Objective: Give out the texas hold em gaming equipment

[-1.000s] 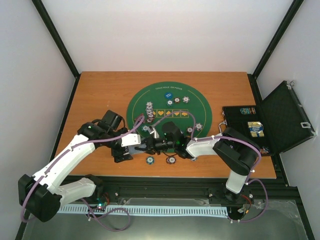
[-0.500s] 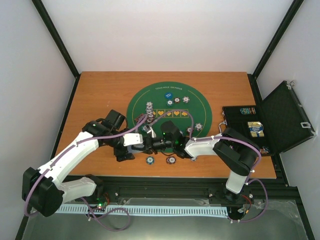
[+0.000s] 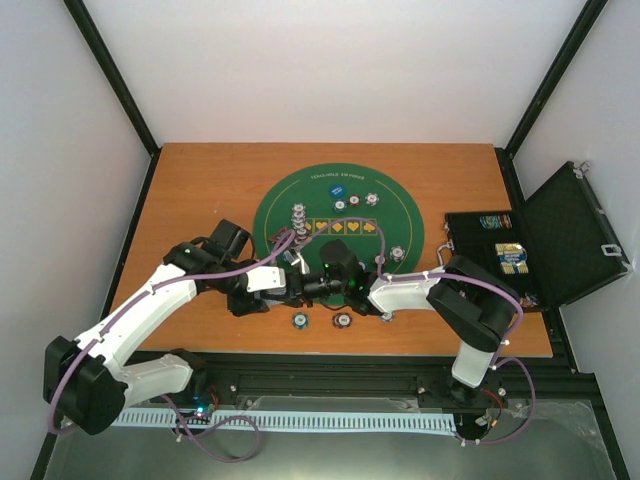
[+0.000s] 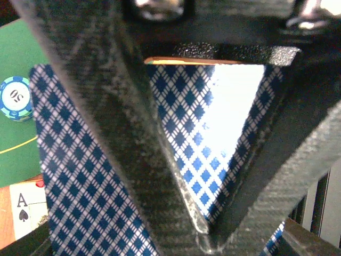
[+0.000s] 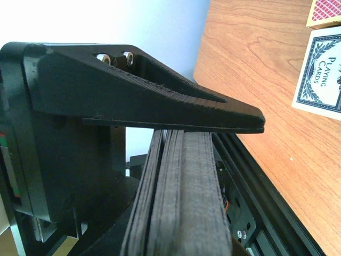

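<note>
Over the near edge of the green mat (image 3: pixel 400 215) my two grippers meet tip to tip. My right gripper (image 3: pixel 314 287) is shut on a deck of playing cards (image 5: pixel 186 186), seen edge-on under its upper finger (image 5: pixel 160 101). My left gripper (image 3: pixel 264 296) faces the blue-diamond card backs (image 4: pixel 213 122). Its fingers stand at the deck's two sides. A teal chip (image 4: pixel 15 97) and a face-up ace of spades (image 4: pixel 24 210) lie on the left. A chip stack (image 3: pixel 297 215), loose chips (image 3: pixel 372 199) and a blue disc (image 3: pixel 338 187) sit on the mat.
Two chips (image 3: pixel 299 320) (image 3: pixel 342 320) lie on the wood in front of the mat. The open black case (image 3: pixel 560 235) stands at the right with card boxes (image 3: pixel 512 255) inside. A card box (image 5: pixel 319 74) shows in the right wrist view.
My left gripper has stayed at the deck and its jaws have closed from wide open onto its sides. The right gripper has kept its grip, shifting slightly.
</note>
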Tool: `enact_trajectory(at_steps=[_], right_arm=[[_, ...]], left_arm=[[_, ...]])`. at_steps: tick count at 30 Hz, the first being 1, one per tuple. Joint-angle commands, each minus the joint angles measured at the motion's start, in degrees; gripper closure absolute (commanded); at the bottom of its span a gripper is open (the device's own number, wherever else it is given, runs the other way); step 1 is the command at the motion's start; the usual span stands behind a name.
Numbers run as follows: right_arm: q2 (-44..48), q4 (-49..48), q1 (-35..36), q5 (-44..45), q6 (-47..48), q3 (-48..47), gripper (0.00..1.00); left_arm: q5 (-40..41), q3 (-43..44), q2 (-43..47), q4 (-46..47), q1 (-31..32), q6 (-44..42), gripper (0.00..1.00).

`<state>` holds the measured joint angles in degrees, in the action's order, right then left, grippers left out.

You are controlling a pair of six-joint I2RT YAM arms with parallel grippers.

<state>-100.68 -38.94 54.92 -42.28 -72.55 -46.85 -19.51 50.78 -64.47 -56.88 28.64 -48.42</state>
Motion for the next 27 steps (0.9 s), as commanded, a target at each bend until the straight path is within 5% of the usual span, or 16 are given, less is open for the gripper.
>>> enact_trajectory(at_steps=[1,8,14,27], right_arm=[[-0.38,-0.28,0.28,1.80,-0.18,-0.57,0.97],[-0.69,0.03,0.28,2.45,-0.13,-0.27,0.97],[-0.36,2.07,-0.68,2.57,0.80,-0.11,0.93],[1.79,10.44,-2.95,1.49,5.55,-1.20,0.60]], left_arm=[[-0.38,1.37,1.92,0.34,0.27,-0.12,0.47],[-0.18,1.16,3.35,-0.02,0.27,-0.07,0.44],[1.14,0.62,3.73,-0.79,0.27,-0.92,0.58],[4.22,0.71,4.18,-1.59,0.27,-2.67,0.70]])
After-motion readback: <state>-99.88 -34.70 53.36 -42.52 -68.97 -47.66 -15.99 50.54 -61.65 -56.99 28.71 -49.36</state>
